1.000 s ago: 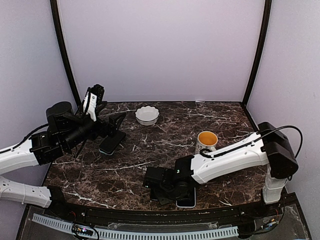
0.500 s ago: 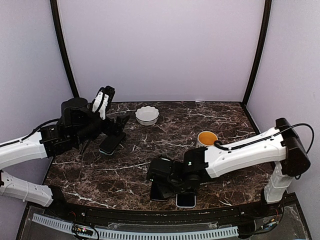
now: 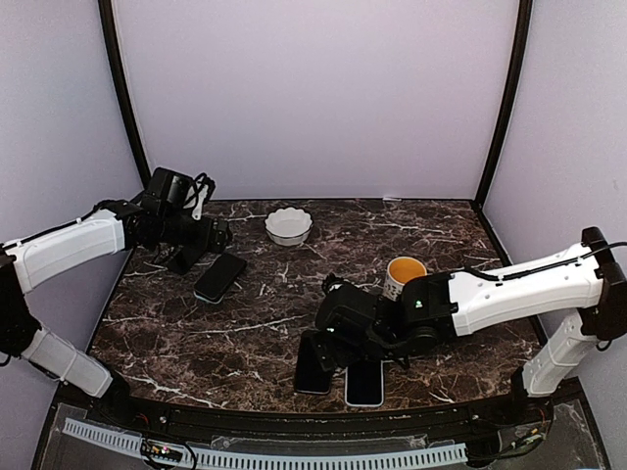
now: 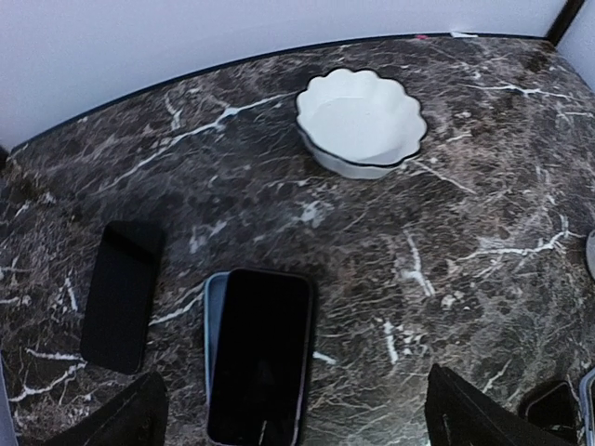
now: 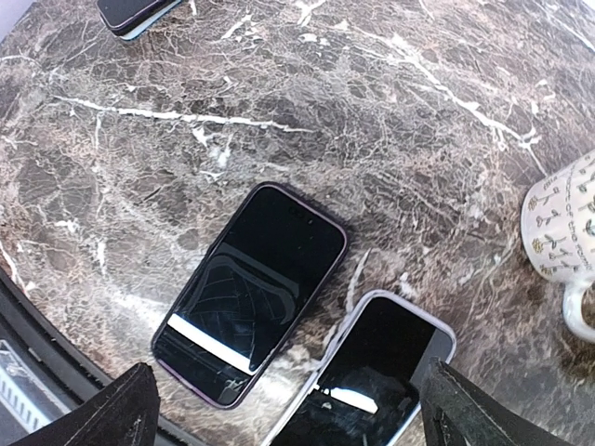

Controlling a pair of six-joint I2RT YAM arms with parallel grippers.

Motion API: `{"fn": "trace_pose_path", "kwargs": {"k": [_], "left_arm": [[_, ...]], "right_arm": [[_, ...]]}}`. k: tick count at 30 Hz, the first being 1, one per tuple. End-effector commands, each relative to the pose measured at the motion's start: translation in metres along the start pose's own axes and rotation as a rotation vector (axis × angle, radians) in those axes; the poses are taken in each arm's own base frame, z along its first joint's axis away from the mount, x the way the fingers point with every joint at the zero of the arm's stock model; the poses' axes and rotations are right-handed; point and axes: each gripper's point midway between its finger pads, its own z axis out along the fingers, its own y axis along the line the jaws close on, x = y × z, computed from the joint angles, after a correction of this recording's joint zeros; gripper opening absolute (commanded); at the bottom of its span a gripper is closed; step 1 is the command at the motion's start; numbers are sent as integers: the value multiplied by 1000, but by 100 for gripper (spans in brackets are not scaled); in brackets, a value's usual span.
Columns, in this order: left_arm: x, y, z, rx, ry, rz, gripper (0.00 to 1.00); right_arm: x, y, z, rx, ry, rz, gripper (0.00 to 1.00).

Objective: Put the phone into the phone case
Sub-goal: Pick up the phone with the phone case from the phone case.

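Observation:
A black phone [image 4: 258, 358] lies on the marble, resting slightly askew on a pale blue phone case [image 4: 213, 316] whose rim shows along its left side; the pair also shows in the top view [image 3: 219, 277]. My left gripper [image 4: 297, 429] hovers open above it and holds nothing. At the near edge lie a dark phone with a purple rim [image 5: 251, 293] and one in a pale lilac case [image 5: 372, 372]. My right gripper [image 5: 302, 423] hangs open over those two, empty, its fingertips [image 5: 116, 418] clear of both.
A dark flat rectangle [image 4: 121, 295] lies left of the black phone. A white scalloped bowl [image 3: 288, 225] sits at the back. A patterned mug [image 3: 405, 274] stands right of centre, close to my right arm. Walls enclose the table [image 3: 460, 235].
My right gripper opened, let go of the purple-rimmed phone and lifted back to the right. My left arm swung back and turned over the black phone.

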Motion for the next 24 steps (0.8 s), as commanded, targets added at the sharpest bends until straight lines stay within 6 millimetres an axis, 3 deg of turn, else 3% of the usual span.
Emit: {"fn": "trace_pose_path", "kwargs": {"k": [1, 6, 10, 15, 19, 24], "left_arm": [[17, 13, 12, 25, 115, -25, 99], [48, 33, 51, -17, 244, -33, 99], [60, 21, 69, 60, 301, -2, 99], [77, 35, 87, -28, 375, 60, 99], [90, 31, 95, -68, 418, 156, 99], [100, 32, 105, -85, 449, 187, 90]], "right_arm": [[-13, -4, 0, -28, -62, -5, 99], [-5, -12, 4, -48, -54, 16, 98], [0, -16, 8, -56, -49, 22, 99], [4, -14, 17, -69, -30, 11, 98], [7, -14, 23, -62, -15, 0, 99], [12, -10, 26, -80, -2, 1, 98]]}}
